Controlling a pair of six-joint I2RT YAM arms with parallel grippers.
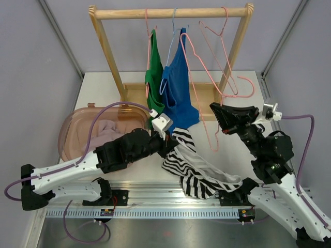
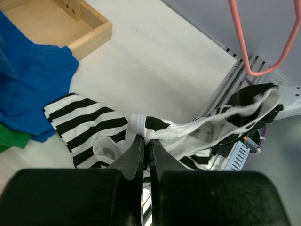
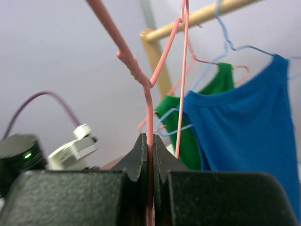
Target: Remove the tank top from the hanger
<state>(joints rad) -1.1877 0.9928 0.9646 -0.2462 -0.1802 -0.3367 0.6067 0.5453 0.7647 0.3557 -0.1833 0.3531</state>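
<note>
Left gripper (image 2: 145, 140) clenched on bunched, white-trimmed, black-and-white striped tank top (image 1: 199, 173), soft fabric crumpled on smooth white table (image 1: 103, 88) by ribbed metal front rail (image 1: 155, 199), right gripper (image 3: 149, 141) clamped on thin pink wire hanger (image 3: 133, 69), wooden rack (image 1: 124, 14) behind.

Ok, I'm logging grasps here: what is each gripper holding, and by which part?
Left gripper: the striped tank top, by a bunched white edge band. Right gripper: a pink hanger, on its wire below the twisted neck.
</note>
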